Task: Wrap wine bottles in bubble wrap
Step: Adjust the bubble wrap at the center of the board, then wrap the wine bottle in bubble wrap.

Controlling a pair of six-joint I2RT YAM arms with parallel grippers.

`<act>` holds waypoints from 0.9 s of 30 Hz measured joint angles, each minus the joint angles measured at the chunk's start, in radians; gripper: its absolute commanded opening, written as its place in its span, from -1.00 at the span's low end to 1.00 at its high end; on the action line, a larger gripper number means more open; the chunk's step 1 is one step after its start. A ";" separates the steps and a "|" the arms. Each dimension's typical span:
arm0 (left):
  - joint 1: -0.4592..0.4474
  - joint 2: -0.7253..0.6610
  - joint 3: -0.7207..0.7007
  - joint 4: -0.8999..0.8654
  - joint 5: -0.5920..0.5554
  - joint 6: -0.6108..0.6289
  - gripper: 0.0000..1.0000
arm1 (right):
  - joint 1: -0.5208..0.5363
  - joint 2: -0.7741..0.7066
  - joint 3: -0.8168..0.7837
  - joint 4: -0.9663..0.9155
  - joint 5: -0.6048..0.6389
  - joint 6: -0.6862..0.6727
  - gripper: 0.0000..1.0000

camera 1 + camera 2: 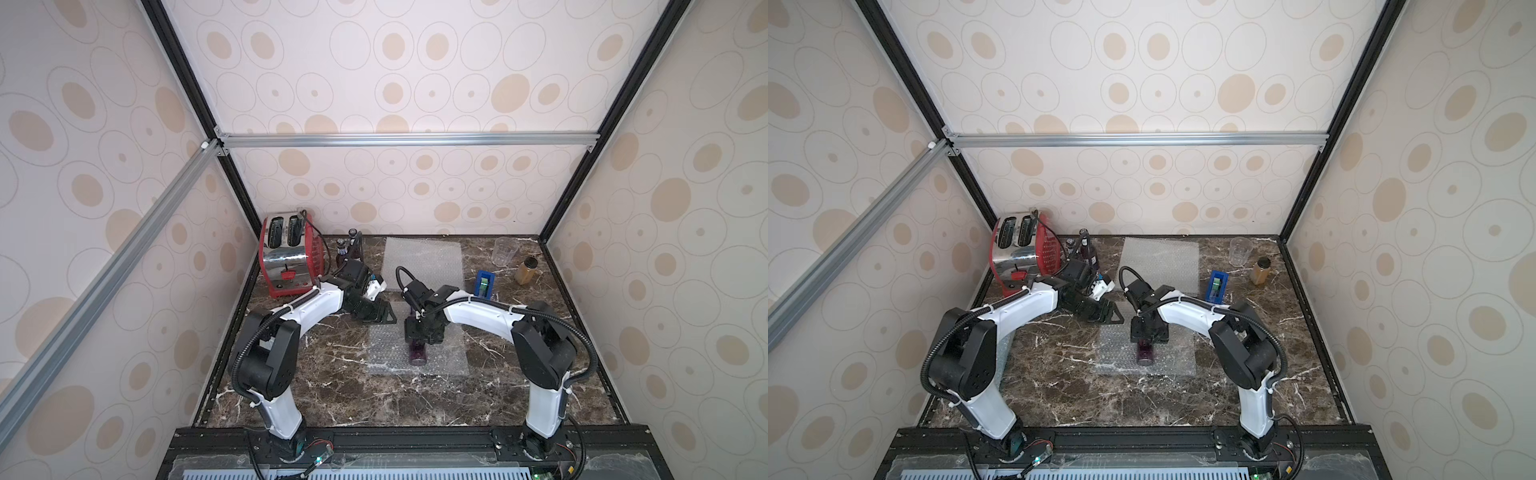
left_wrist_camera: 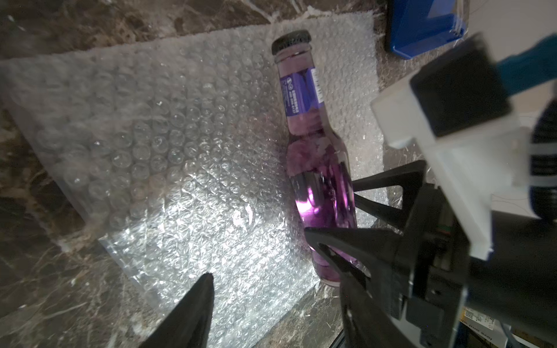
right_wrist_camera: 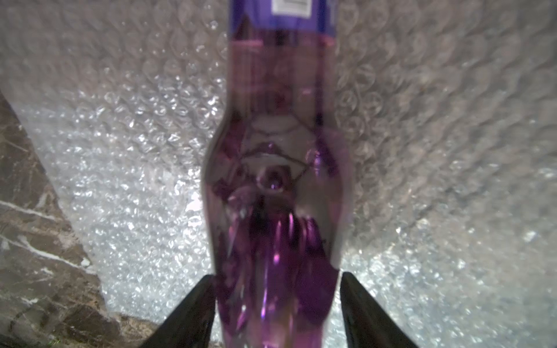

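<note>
A wine bottle (image 1: 417, 355) (image 3: 277, 180) with purple liquid and a dark cap lies on its side on the near bubble wrap sheet (image 1: 449, 357) (image 2: 187, 168). My right gripper (image 1: 417, 343) (image 3: 277, 277) is over the bottle's lower body. Its jaws are open and straddle the glass, with a thin gap on one side. My left gripper (image 1: 380, 311) (image 2: 277, 280) hovers open over the sheet's far left part, holding nothing. Two more bottles (image 1: 342, 249) (image 1: 353, 239) stand at the back left. A second bubble wrap sheet (image 1: 422, 259) lies flat at the back.
A red toaster (image 1: 289, 257) stands at the back left, close to the standing bottles. A blue tape dispenser (image 1: 484, 284), a clear cup (image 1: 505, 251) and an amber jar (image 1: 527, 270) sit at the back right. Enclosure walls surround the marble table (image 1: 332, 395).
</note>
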State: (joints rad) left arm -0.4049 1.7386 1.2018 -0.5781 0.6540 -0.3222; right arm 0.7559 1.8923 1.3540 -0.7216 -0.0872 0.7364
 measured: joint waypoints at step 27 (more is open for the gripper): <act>-0.152 0.213 0.118 0.078 0.040 -0.146 0.06 | -0.473 -0.415 -0.537 0.219 -0.220 -0.138 0.14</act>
State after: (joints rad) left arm -0.5568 1.9518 1.3201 -0.4999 0.6937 -0.4683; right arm 0.2832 1.4773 0.8173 -0.5022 -0.3073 0.5980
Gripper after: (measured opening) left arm 0.545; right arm 0.566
